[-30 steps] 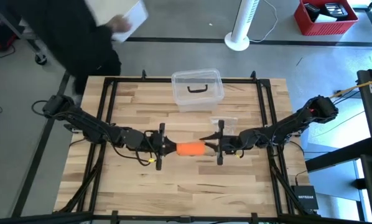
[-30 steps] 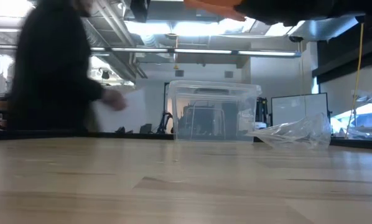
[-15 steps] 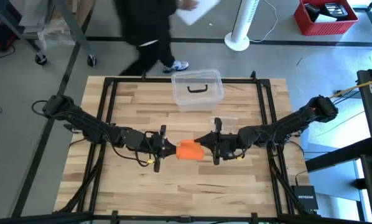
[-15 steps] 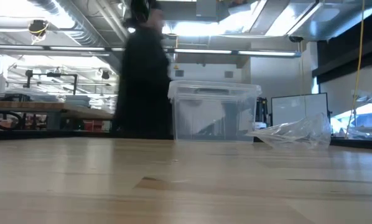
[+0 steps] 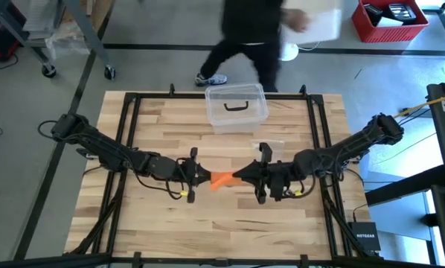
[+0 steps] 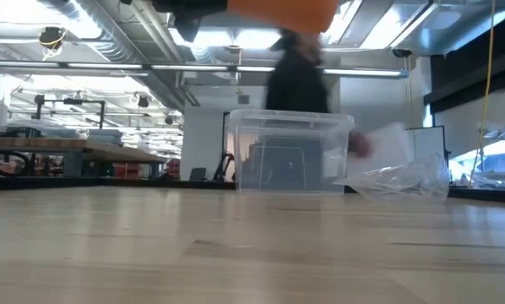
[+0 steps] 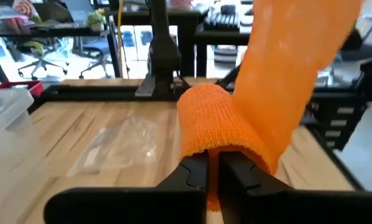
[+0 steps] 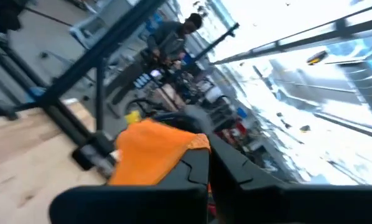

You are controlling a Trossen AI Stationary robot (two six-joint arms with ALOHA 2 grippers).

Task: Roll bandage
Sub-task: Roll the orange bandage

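Both arms meet over the middle of the wooden surface [image 5: 155, 223], raised above it. The left gripper [image 5: 198, 177] has its jaws fully closed on one end of the bandage [image 5: 221, 179]; the left wrist view shows the orange fabric folded over the jaw tips and rising in a broad band. The right gripper [image 5: 246, 176] faces it from the other side, jaws likewise closed, pinching the opposite end of the bandage; the right wrist view shows orange cloth bunched at its tips. The bandage spans the short gap between the two grippers, held clear of the surface; the low view shows only its underside at the top edge.

A clear plastic box [image 5: 236, 106] with a black handle stands at the far edge of the surface. A crumpled clear wrapper [image 6: 400, 181] lies near it, toward the right arm. A person in dark clothing [image 5: 251, 33] is on the floor beyond the surface, holding a white object.
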